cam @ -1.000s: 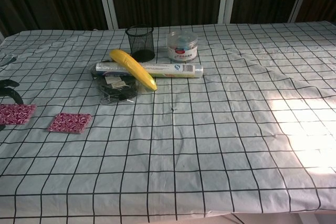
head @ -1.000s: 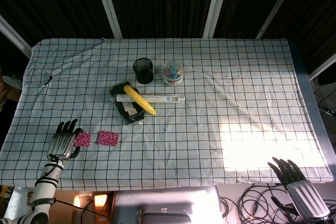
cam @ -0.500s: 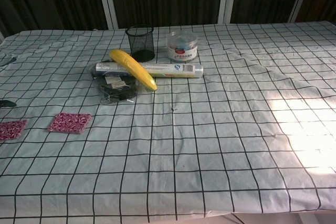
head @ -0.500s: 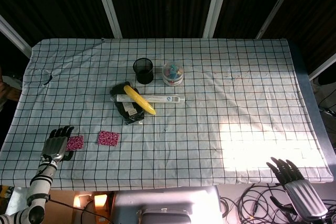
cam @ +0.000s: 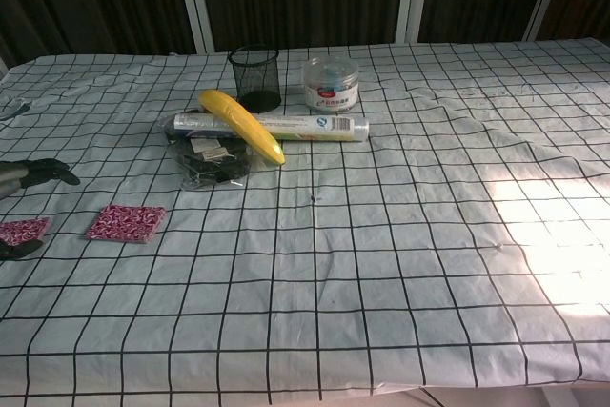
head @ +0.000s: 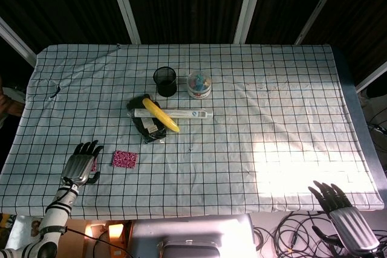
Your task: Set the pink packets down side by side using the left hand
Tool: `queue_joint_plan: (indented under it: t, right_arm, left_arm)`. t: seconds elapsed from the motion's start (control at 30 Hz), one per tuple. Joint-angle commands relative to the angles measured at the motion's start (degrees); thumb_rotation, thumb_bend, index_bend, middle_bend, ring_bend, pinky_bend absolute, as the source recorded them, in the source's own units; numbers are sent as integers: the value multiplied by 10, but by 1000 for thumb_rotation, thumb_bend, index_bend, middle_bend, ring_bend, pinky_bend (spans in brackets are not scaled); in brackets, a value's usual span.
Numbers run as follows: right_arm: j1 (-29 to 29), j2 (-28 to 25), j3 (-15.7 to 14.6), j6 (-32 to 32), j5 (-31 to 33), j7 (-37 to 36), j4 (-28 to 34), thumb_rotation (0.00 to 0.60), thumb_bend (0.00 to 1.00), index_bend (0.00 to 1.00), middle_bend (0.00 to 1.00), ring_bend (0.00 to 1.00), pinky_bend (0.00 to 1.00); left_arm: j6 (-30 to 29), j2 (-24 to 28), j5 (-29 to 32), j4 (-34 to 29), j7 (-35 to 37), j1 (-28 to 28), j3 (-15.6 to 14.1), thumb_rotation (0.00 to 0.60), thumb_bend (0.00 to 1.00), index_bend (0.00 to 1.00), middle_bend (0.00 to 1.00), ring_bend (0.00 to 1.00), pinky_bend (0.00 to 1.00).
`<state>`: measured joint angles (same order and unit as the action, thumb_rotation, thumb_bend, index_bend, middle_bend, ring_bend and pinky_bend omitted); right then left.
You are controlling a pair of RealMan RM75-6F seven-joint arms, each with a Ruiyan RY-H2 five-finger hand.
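One pink packet [head: 124,159] [cam: 126,222] lies flat on the checked cloth near the front left. In the chest view the second pink packet [cam: 21,231] lies just left of it, a small gap apart; the head view hides it under my left hand [head: 83,161]. That hand hovers over this packet with its fingers [cam: 38,174] spread above it and the thumb near its front edge. I see no grip on it. My right hand [head: 340,206] hangs off the table's front right edge, fingers apart and empty.
Mid-table stand a black mesh cup [head: 164,81] and a clear lidded jar [head: 199,84]. In front of them a yellow banana [head: 161,115] and a white tube [head: 181,113] lie on a dark bag [head: 148,126]. The table's front edge [head: 181,214] is close to the packets.
My left hand drew the left packet leftward, then came back right over it. That packet now lies where it was half a second ago. The right packet and right hand have not moved.
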<state>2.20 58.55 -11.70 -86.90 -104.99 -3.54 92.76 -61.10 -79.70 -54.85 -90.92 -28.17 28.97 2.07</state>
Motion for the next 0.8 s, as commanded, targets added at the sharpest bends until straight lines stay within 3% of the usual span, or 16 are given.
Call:
queue_joint_plan:
  t: [0.03,0.33,0.8]
  right_arm:
    - [1,-1,-1,-4,-3,-5,-3,600,198,0,0,0,0]
    - [5,-4,-3,-15,-8,-17,-10,600,198,0,0,0,0]
    - [8,-5,-2,-21,-5,-24,-15,600,198,0,0,0,0]
  left_arm:
    - [0,-28,19,-2,-33,17,7,600,358,158,0,0,0]
    - [3,-73,53,19,-86,42,15,600,358,160,0,0,0]
    - [13,-92,60,43,-83,55,20,600,359,236,0,0,0]
